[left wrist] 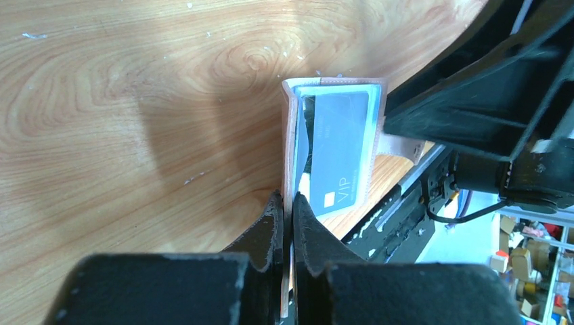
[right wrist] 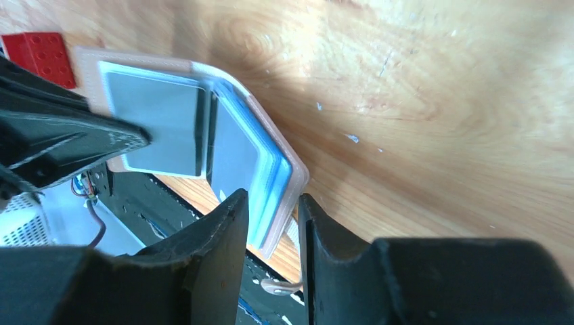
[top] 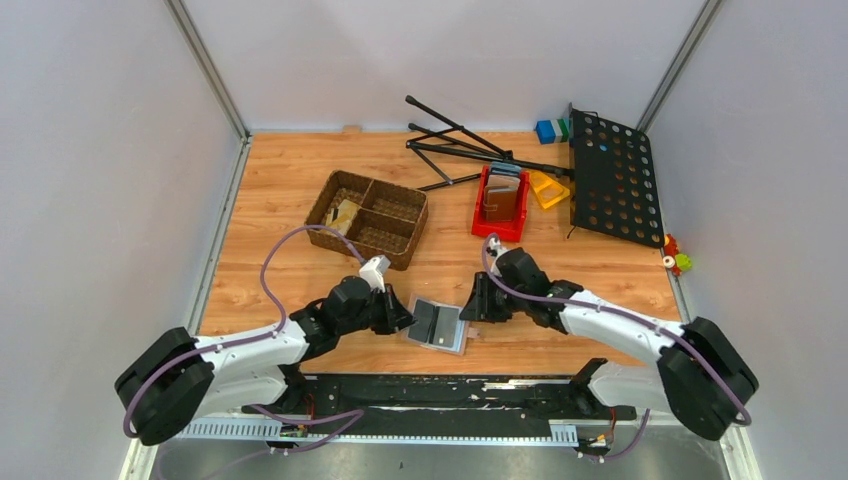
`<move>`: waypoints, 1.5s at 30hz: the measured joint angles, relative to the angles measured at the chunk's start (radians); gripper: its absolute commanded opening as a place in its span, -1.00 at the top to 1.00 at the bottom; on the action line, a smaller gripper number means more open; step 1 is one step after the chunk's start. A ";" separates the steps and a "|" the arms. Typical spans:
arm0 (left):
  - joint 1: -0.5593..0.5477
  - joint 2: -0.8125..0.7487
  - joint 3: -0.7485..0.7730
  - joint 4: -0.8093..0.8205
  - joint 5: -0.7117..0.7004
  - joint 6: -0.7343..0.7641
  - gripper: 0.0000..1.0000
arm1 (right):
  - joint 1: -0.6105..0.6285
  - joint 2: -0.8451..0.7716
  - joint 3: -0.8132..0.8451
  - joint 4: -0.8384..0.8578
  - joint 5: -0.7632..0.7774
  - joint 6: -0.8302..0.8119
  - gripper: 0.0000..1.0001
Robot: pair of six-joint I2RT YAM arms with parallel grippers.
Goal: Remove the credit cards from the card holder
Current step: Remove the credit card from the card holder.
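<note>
The card holder [top: 438, 325] lies open near the table's front edge, between my two grippers. My left gripper [top: 405, 314] is shut on its left flap [left wrist: 292, 135], the fingertips pinched flat on the thin edge. A dark credit card [left wrist: 338, 152] marked VIP sits in the slot behind a clear window. My right gripper [right wrist: 274, 210] is open and straddles the holder's right flap [right wrist: 288, 169], with a gap beside the inner finger. Grey cards [right wrist: 156, 125] show in both halves of the holder, and the left gripper's fingers [right wrist: 74, 139] cover only the left flap's outer edge.
A wicker basket [top: 367, 217] stands behind the left arm. A red bin [top: 500, 205] with wallets is behind the right arm. A black perforated plate [top: 613, 178] and folded stand legs [top: 460, 145] lie at the back right. The black rail [top: 450, 385] runs just below the holder.
</note>
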 measured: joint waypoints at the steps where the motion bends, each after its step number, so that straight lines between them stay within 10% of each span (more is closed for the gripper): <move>1: 0.002 -0.004 0.000 -0.004 0.005 -0.002 1.00 | 0.000 -0.029 0.014 -0.033 0.021 -0.016 0.32; 17: 0.032 -0.096 0.029 -0.049 0.061 -0.080 1.00 | -0.001 -0.131 -0.002 0.170 -0.217 0.047 0.31; 40: 0.071 -0.110 -0.038 0.376 0.217 -0.421 1.00 | -0.001 -0.188 -0.143 0.563 -0.340 0.325 -0.04; 45: 0.072 -0.110 -0.041 0.420 0.225 -0.453 1.00 | 0.000 -0.241 -0.148 0.577 -0.326 0.339 0.26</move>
